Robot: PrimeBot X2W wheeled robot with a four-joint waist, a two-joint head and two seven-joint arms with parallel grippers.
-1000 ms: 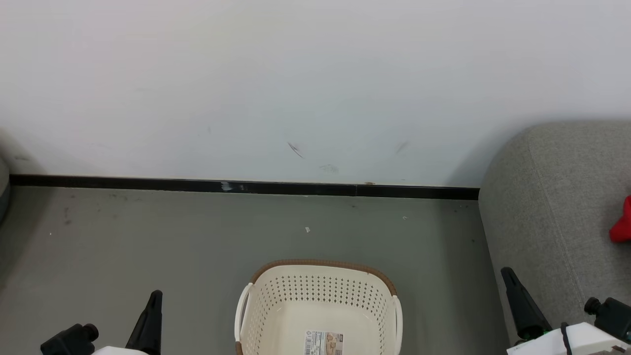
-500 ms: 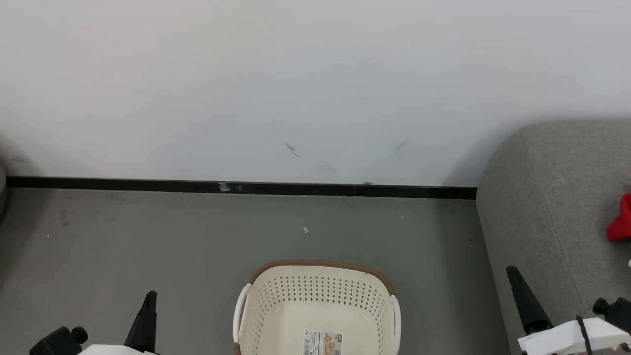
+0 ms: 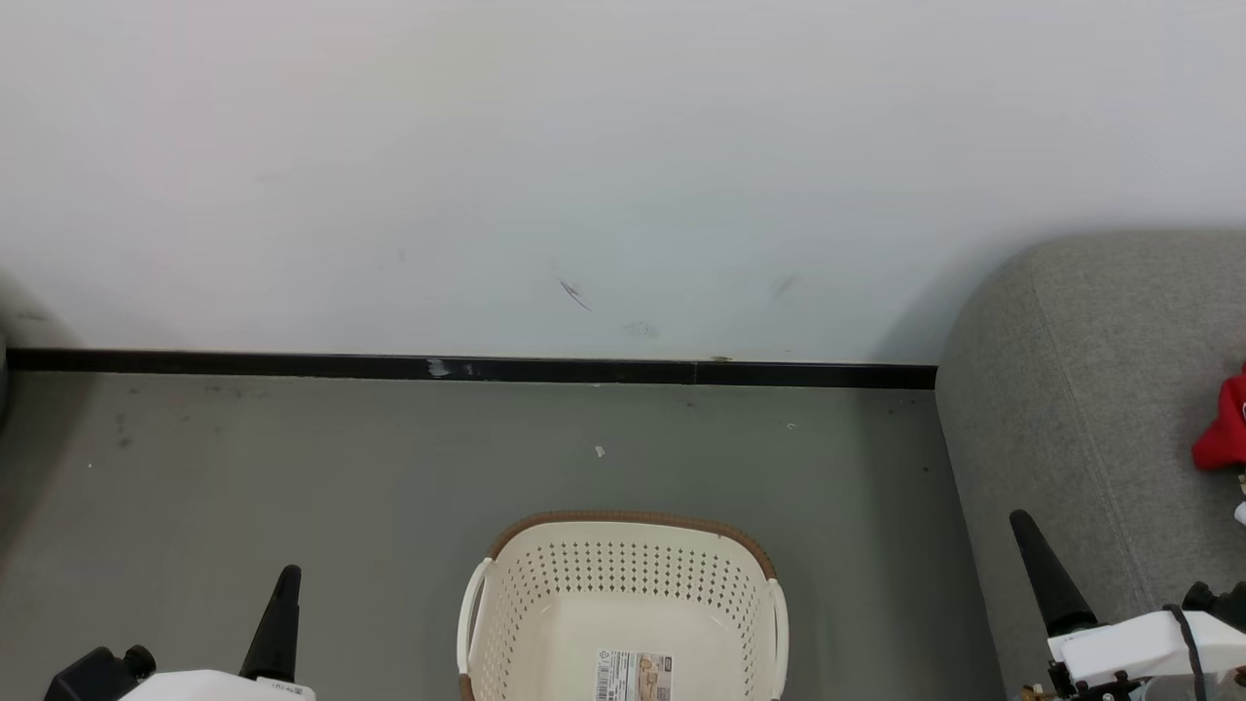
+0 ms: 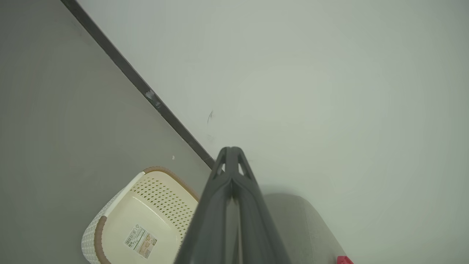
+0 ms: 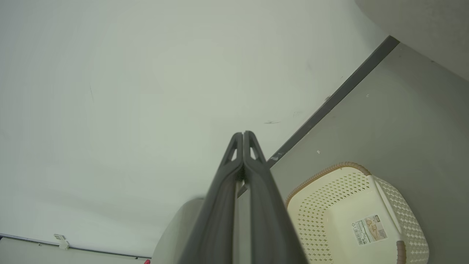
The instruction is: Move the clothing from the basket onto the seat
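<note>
Seemingly you're done: basket (image 3: 623, 594) empty, clothing (image 3: 1222, 433) on the seat (image 3: 1071, 389), left gripper (image 4: 231, 151) and right gripper (image 5: 243, 135) pinched closed, holding nothing; just verify.

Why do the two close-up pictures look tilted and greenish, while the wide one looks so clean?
Head view: even, soft light, sharp throughout, just a faint shadow on the white wall beside the grey woven-fabric sofa seat. Left wrist view: greenish cast, black baseboard slanting, left pincer soft near the lens. Right wrist view: same cast and slant; cream perforated plastic basket fairly crisp.
</note>
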